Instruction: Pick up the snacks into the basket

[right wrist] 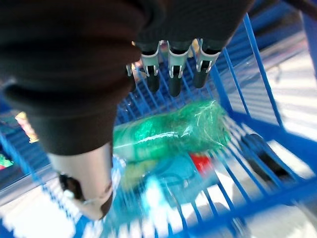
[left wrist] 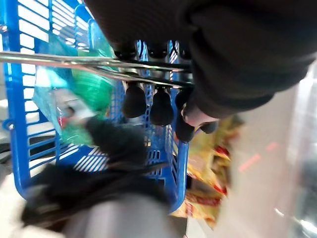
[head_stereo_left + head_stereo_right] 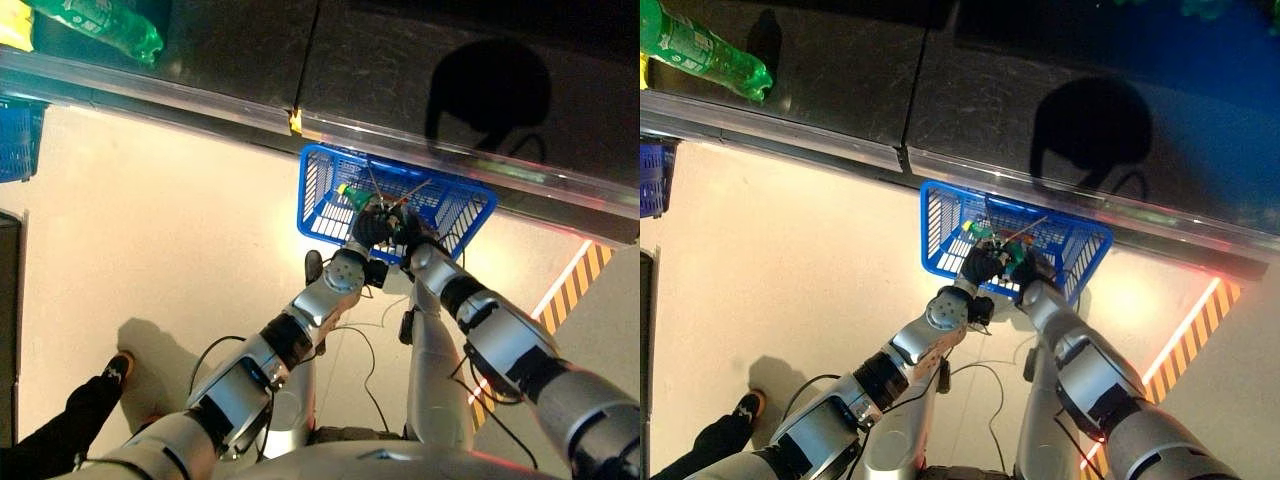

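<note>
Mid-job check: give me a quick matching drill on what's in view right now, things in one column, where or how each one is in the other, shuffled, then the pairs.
Things:
1. blue basket
2. green snack bag
3. green bottle
4. left hand

Places or states:
A. lying on the dark counter
B. fingers curled over the metal handle bars
C. held above the floor near the counter's edge
D. lying inside the basket

Pairs: 1-C, 2-D, 3-A, 4-B

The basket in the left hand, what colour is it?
The basket is bright blue, clearest in the left eye view.
</note>
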{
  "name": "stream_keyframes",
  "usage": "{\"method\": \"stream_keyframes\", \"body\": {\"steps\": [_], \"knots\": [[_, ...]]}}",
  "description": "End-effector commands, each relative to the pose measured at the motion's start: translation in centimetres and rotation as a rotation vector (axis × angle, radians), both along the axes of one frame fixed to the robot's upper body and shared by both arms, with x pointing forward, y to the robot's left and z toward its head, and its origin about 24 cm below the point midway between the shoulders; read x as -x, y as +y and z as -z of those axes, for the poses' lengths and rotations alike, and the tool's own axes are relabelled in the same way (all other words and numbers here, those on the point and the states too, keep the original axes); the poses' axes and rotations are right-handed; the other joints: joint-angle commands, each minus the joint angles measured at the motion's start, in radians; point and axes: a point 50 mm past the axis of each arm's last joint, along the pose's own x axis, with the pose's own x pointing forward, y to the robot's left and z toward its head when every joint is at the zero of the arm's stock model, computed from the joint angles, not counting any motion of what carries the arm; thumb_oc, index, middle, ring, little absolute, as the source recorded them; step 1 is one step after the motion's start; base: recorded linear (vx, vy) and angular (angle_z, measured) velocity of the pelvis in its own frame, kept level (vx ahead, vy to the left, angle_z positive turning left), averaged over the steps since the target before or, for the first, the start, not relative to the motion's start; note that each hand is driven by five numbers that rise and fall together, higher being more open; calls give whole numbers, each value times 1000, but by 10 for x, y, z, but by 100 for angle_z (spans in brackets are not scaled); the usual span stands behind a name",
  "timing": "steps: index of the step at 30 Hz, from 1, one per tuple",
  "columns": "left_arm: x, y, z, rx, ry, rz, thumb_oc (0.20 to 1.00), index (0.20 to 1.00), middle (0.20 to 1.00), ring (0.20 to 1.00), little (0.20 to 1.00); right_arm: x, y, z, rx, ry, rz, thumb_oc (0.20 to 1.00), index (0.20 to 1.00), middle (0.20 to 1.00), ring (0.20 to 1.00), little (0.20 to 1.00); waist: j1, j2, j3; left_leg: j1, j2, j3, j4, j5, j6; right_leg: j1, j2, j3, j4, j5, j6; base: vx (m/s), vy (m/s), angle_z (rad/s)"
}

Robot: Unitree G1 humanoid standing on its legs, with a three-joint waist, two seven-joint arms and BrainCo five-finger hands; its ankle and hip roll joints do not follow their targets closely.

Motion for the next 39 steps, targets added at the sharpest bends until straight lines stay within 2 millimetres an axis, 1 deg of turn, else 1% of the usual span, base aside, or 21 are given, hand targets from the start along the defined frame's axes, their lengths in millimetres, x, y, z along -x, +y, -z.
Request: {"method": "stream_keyframes", "body": {"steps": [1,2,5,6,9,12,15,17,20,21,23,24,26,27,28,29,30,32,36,37,39], "knots": [[24,-45,-81,258,-264,195,200,200,200,200,200,-4,14,-7,6,-25,-31,1000,1000,1000,1000,1000,29,40,5,-69,-91,-14,-33,74,34,-5,-8,10,18,-30,87,-4,9,6],[22,-44,-79,263,-249,184,200,200,200,200,200,0,15,1,7,-1,-39,1000,1000,1000,1000,1000,30,37,5,-65,-93,-18,-33,73,34,1,-9,7,17,-31,88,-1,6,9],[21,-43,-76,255,-241,176,200,200,200,200,200,2,17,5,-1,10,-40,1000,1000,1000,1000,1000,28,35,5,-60,-93,-19,-33,71,34,8,-10,5,18,-32,88,2,9,10],[17,-38,-70,242,-221,144,200,200,200,200,200,10,19,17,-45,37,-34,1000,1000,1000,1000,1000,26,28,5,-42,-94,-20,-33,66,35,27,-12,1,16,-36,89,6,19,8],[7,-22,-53,176,-190,64,200,200,200,200,200,26,21,38,-115,70,-40,1000,1000,1000,1000,1000,15,10,5,-10,-95,-21,-33,59,36,61,-13,1,15,-40,91,3,10,6],[-6,4,-25,68,-132,-60,200,200,200,200,200,43,19,57,-152,109,-49,1000,1000,1000,1000,1000,0,-17,5,32,-91,-19,-33,49,37,102,-12,2,14,-45,92,0,0,0],[-15,40,16,-80,-26,-213,200,200,200,200,200,59,5,72,-164,142,-23,1000,1000,1000,1000,1000,-14,-50,4,96,-89,-14,-33,35,45,163,-10,1,18,-55,92,40,30,3],[-16,67,43,-190,54,-298,200,200,200,200,200,72,-11,86,-166,184,28,1000,1000,1000,1000,1000,-20,-65,-8,131,-94,-15,-33,26,48,200,-12,-3,23,-63,91,53,25,0],[-8,104,83,-365,180,-395,200,200,200,200,200,94,-31,106,-187,256,122,1000,1000,1000,1000,1000,-24,-75,-45,169,-101,-20,-33,13,55,238,-17,-14,35,-78,88,69,22,0],[3,120,107,-436,283,-408,200,200,200,200,200,104,-41,115,-201,298,179,1000,1000,1000,1000,1000,-26,-77,-59,190,-101,-19,-33,5,57,260,-16,-19,38,-89,86,106,23,3],[18,146,130,-509,399,-471,200,200,200,200,200,127,-55,133,-214,384,263,1000,1000,1000,1000,1000,-27,-80,-98,217,-101,-19,-33,-5,61,286,-16,-20,42,-100,82,123,21,4],[34,156,149,-556,495,-455,200,200,200,200,200,141,-65,142,-232,431,334,1000,1000,1000,1000,1000,-29,-80,-119,242,-99,-17,-33,-18,64,309,-14,-23,43,-111,79,154,12,0],[61,177,173,-595,648,-485,200,200,200,200,200,167,-80,156,-254,513,439,1000,1000,1000,1000,1000,-34,-85,-169,272,-96,-13,-33,-31,68,336,-14,-22,42,-122,77,168,-3,-4],[81,186,187,-602,738,-479,200,200,200,200,200,181,-88,162,-261,559,497,1000,1000,1000,1000,1000,-35,-87,-195,293,-94,-10,-33,-40,70,355,-12,-22,41,-128,76,116,-17,-6],[81,186,187,-602,738,-478,200,200,200,200,200,181,-88,163,-261,560,497,1000,1000,1000,1000,1000,-35,-86,-194,296,-94,-10,-33,-41,70,358,-11,-22,40,-128,76,182,-51,-10],[117,202,206,-591,891,-503,200,200,200,200,200,211,-103,173,-254,651,586,1000,1000,1000,1000,1000,-34,-87,-248,328,-90,-9,-33,-56,73,393,-5,-24,34,-141,74,182,-44,-8],[136,209,215,-596,965,-507,200,200,200,200,200,222,-106,177,-243,690,596,1000,1000,1000,1000,1000,-33,-87,-275,341,-87,-8,-33,-62,74,410,-4,-23,30,-146,73,220,-71,-6],[161,216,224,-603,1040,-510,200,200,200,200,200,240,-110,182,-246,731,620,1000,1000,1000,1000,1000,-34,-88,-322,362,-81,-8,-33,-69,74,433,2,-25,26,-158,71,132,-61,-8],[196,221,234,-481,1168,-608,200,200,200,200,200,264,-104,191,-297,779,649,1000,1000,1000,1000,1000,-30,-99,-393,398,-71,-9,-33,-78,71,472,17,-29,25,-176,66,94,-78,-3],[203,221,235,-487,1188,-600,200,200,200,200,200,268,-103,193,-307,792,659,1000,1000,1000,1000,1000,-30,-101,-405,405,-70,-7,-33,-82,71,480,20,-30,25,-179,66,66,-66,0],[205,220,236,-468,1202,-611,200,200,200,200,200,277,-101,196,-329,809,688,1000,1000,1000,1000,1000,-31,-102,-429,420,-65,-5,-33,-85,71,496,28,-31,28,-191,63,63,-53,1]]}}
